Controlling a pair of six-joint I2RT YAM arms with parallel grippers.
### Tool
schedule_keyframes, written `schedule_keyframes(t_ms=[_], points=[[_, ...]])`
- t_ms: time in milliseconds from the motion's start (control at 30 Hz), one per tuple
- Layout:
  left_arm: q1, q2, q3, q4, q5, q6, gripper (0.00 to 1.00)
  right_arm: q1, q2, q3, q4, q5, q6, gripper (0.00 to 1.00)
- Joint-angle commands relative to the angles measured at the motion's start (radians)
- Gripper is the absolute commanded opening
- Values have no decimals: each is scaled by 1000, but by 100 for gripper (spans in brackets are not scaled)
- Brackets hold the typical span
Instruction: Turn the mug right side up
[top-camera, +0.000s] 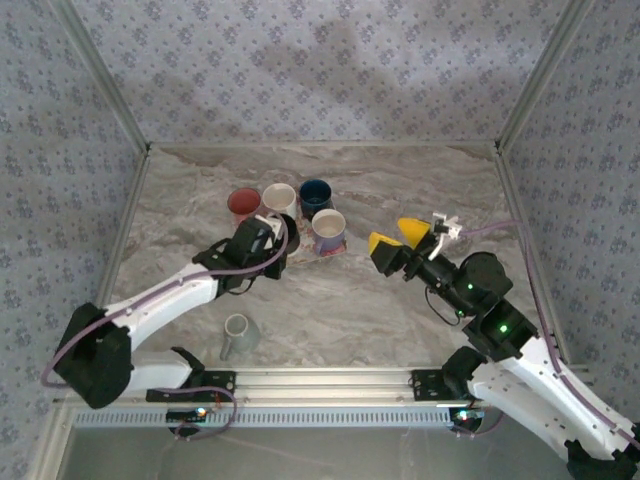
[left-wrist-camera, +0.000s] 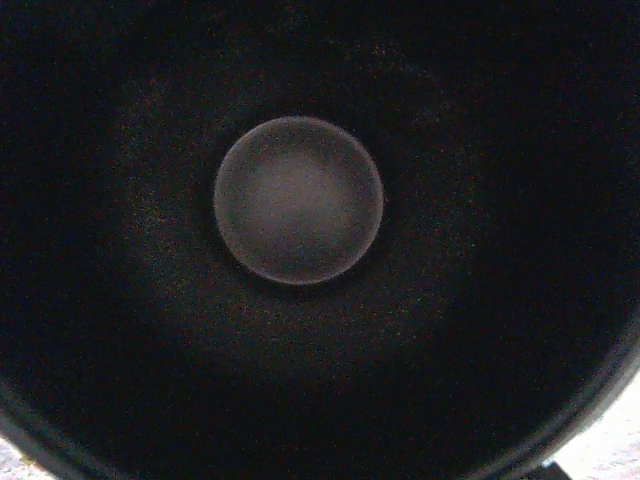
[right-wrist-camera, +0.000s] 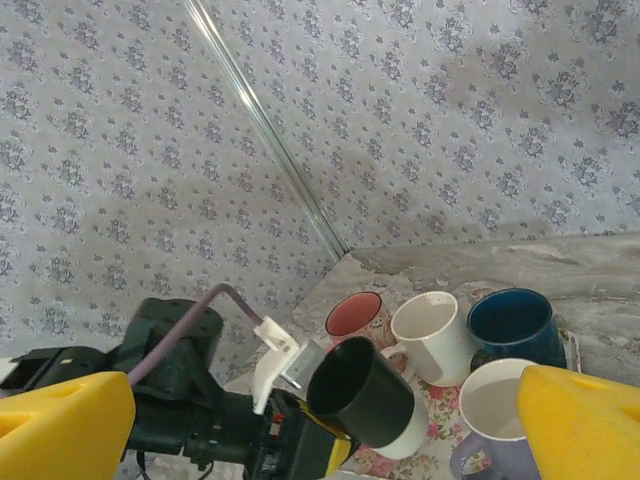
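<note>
Back wall (top-camera: 330, 70): grey-blue paper with a small repeating flower print; a soft, darker shadow lies across its middle.
Left wall (top-camera: 50, 200): same paper, meeting the table's left side.
Right wall (top-camera: 590, 180): same paper, meeting the table's right side.
Left post (top-camera: 104, 75): pale metal strip in the back left corner, running down to the table.
Right post (top-camera: 541, 70): matching strip in the back right corner.
Table (top-camera: 400, 180): marbled grey-brown top with pale streaks, closed in by walls on three sides.
Rail (top-camera: 330, 380): silver metal, across the table's near edge.
Panel (top-camera: 300, 450): dull grey sheet below the rail.
Light: even and diffuse, with faint, blurred shadows.
</note>
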Motion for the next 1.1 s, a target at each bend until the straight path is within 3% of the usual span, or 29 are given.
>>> schedule_keyframes(t_ms=[0,467,767,1067], points=[[0,38,90,57,-26,32,0,3,-28,-19,8,-4,-32,100],[1,247,190,81,-56,103,0,6,-110,-50,-59,-5,-54,98],[5,287,193,84,-65,99,0,6,-114,-28,-107,-16,-78,100],[7,282,203,64,-43,87,30,5,-96,-20,-134,-12,-103,100]])
